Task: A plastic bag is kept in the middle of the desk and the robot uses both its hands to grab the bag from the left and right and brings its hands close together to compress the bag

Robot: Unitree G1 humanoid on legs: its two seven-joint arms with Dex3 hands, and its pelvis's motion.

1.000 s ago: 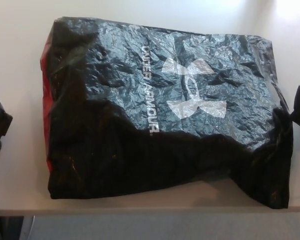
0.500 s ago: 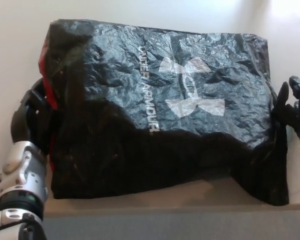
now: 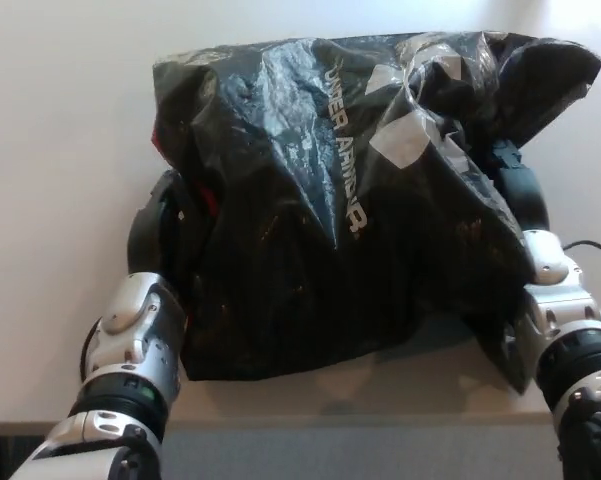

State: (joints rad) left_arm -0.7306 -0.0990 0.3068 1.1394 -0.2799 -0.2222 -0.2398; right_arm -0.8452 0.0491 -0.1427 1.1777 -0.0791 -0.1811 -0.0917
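A crumpled black plastic bag with a white logo and lettering lies on the pale desk, bunched up and narrow between my two hands. My left hand presses into the bag's left side, where a bit of red lining shows. On the bag's right side, under a raised fold, my right hand is dug in. Bag folds cover most of both hands' fingers. Both silver forearms come up from the bottom corners.
The desk's front edge runs just below the bag, with grey floor beneath it. A thin dark cable shows at the right edge. Bare desk lies left of and behind the bag.
Both hands have moved inward against the bag's sides. The bag has gone from flat and wide to bunched, narrower and taller. The picture has not shifted.
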